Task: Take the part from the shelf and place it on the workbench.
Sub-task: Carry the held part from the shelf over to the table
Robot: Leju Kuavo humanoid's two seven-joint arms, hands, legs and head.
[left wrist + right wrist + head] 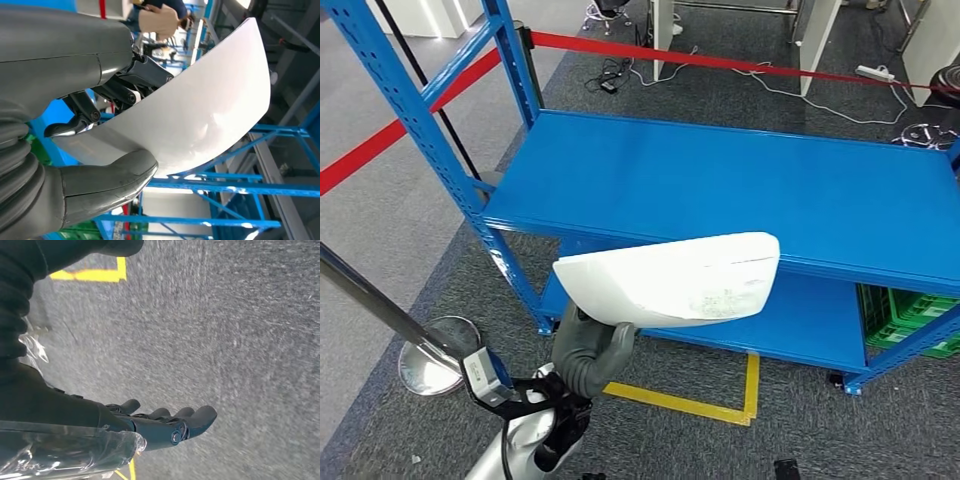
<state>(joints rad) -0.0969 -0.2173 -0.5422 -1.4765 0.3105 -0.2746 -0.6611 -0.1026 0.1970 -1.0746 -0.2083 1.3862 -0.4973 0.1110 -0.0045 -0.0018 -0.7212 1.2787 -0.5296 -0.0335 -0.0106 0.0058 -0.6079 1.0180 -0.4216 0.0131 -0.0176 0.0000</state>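
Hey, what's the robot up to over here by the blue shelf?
The robot's left hand grips a long, curved white part by one end and holds it in the air in front of the blue shelf, clear of the shelf boards. In the left wrist view the thumb lies on one face of the part and the fingers on the other. The right hand hangs over the grey carpet, holding nothing. No workbench is in sight, so the placing step is not yet done.
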